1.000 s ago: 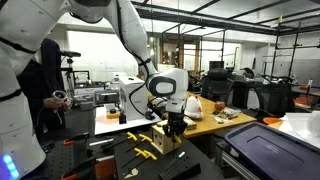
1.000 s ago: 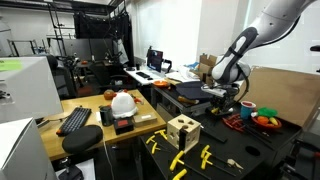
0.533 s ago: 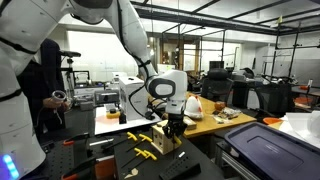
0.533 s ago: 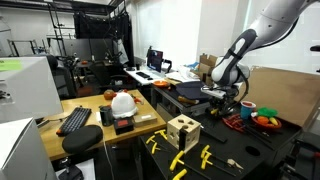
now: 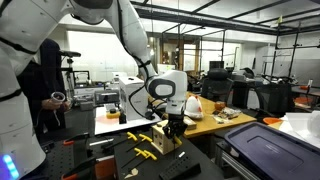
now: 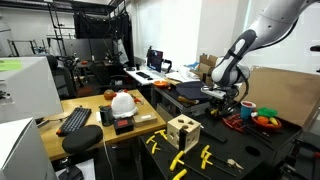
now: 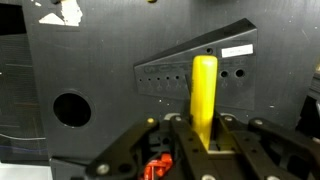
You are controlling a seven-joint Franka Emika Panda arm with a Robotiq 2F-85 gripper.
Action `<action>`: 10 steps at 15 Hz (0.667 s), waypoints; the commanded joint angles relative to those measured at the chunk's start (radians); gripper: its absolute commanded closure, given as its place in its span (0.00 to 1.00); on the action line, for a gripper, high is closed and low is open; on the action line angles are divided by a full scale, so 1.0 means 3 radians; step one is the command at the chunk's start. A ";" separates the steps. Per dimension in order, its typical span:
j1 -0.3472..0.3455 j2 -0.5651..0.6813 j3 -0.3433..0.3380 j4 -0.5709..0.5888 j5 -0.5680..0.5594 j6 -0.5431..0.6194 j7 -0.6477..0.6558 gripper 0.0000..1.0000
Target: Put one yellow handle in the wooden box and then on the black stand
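Note:
In the wrist view my gripper (image 7: 205, 138) is shut on a yellow handle (image 7: 204, 88), which stands upright between the jaws. Right behind the handle is the black stand (image 7: 170, 72), a slanted dark plate with a row of small holes. In both exterior views the gripper (image 5: 175, 122) (image 6: 223, 101) hangs low over the black table. The pale wooden box (image 5: 164, 139) (image 6: 183, 131) sits just beside it. Other yellow handles (image 5: 145, 152) (image 6: 178, 158) lie loose on the table in front of the box.
The black table has a round hole (image 7: 72, 108). A white helmet (image 6: 122, 102), a keyboard (image 6: 75, 120) and a bowl of colourful items (image 6: 262, 119) stand around the work area. A person (image 5: 45, 90) stands close to the table.

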 commanded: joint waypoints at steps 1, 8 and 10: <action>-0.0053 0.0018 0.0027 0.0014 0.0069 0.0073 -0.0091 0.96; -0.0093 0.0068 0.0039 0.0042 0.0084 0.0050 -0.0124 0.96; -0.0097 0.0075 0.0044 0.0047 0.0086 0.0055 -0.0130 0.96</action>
